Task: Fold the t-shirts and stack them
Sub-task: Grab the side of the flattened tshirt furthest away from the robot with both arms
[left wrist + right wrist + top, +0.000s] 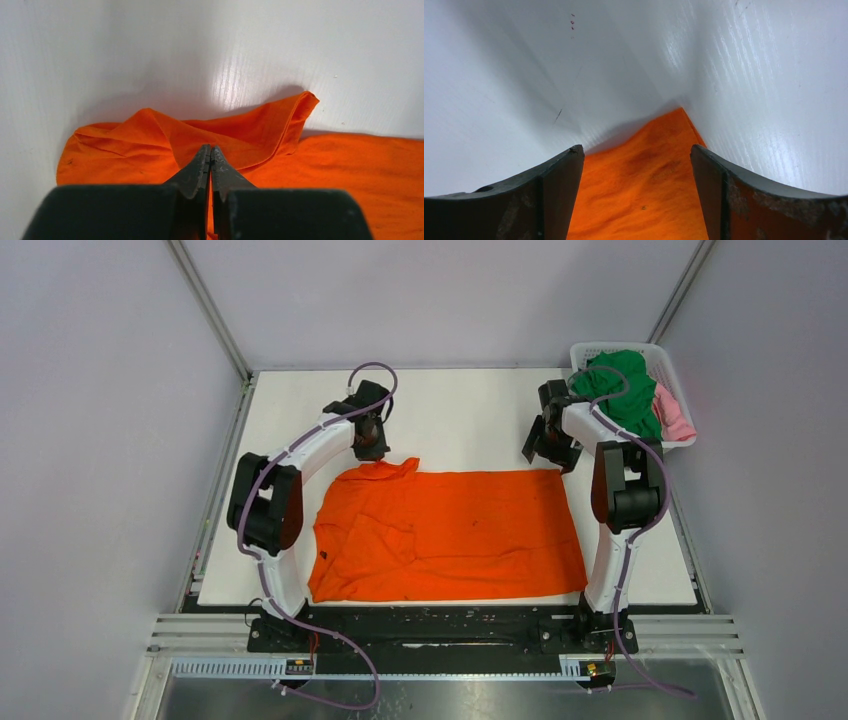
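Left gripper (210, 150): clenched; its two dark fingers (196, 172) met at the tips and pinched a ridge of the orange t-shirt (450, 535), and a sliver of orange showed in the slit between them.
Cloth at the left gripper: the fabric rose in creases toward the fingertips from both sides; ahead and to the right of the tips a peaked flap (300, 107) stood up off the surface.
Right gripper (636, 150): released; its fingers (554, 185) stood wide apart and touched no cloth that the wrist view showed.
Cloth at the right gripper: one corner of the orange t-shirt lay flat in the gap between the fingers, its point reaching just past the tips.
Orange t-shirt overall: spread mostly flat on the white table (460, 410), stretching between the two grippers and back toward their bases; its edge on the left gripper's side was wrinkled, its edge on the right gripper's side straight.
Green t-shirt (625, 390): heaped in the white basket (662, 352), just beyond and outboard of the right gripper.
Pink t-shirt (672, 412): in the same basket, beside the green one on the side away from the right gripper.
Basket: on the table's corner, well apart from the left gripper.
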Robot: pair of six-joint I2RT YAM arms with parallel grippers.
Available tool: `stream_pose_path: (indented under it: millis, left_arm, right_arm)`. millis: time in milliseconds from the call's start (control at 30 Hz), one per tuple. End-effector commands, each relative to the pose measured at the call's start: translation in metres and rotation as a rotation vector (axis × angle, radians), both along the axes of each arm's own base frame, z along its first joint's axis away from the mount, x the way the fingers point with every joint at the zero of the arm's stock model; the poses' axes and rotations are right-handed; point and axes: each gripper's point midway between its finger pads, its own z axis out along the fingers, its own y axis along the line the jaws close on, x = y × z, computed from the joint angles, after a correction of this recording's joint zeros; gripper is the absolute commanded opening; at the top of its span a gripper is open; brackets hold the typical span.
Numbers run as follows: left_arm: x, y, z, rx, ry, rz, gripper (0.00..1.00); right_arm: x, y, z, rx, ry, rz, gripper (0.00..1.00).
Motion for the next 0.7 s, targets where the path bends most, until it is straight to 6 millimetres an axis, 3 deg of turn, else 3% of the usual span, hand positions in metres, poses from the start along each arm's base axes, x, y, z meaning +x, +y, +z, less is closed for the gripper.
stream_pose_path:
  millis: [0, 67, 167, 267, 400, 533, 667]
  left_arm:
    - [0.006, -0.011, 0.025, -0.065, -0.075, -0.010, 0.00]
    - [0.006, -0.013, 0.024, -0.074, -0.072, -0.016, 0.00]
    - [0.004, -0.014, 0.024, -0.082, -0.074, -0.018, 0.00]
    - [0.001, -0.014, 0.026, -0.087, -0.076, -0.018, 0.00]
    - [-0.004, -0.012, 0.032, -0.092, -0.092, -0.025, 0.00]
    - [-0.005, -0.011, 0.039, -0.094, -0.111, -0.030, 0.00]
    - [-0.006, -0.009, 0.044, -0.092, -0.130, -0.028, 0.00]
  right_arm:
    - [0.014, 0.010, 0.014, 0.033, -0.023, 0.118, 0.86]
    - [0.034, 0.020, 0.024, 0.063, -0.087, 0.285, 0.87]
    - [0.069, 0.043, 0.059, 0.120, -0.251, 0.648, 0.88]
    - [0.067, 0.062, 0.082, 0.113, -0.349, 1.059, 0.88]
    - [0.039, 0.038, 0.061, -0.078, -0.264, 1.411, 0.92]
    - [0.014, 0.021, 0.034, -0.081, -0.087, 1.555, 0.90]
    - [0.006, 0.010, 0.011, -0.025, 0.096, 1.583, 0.79]
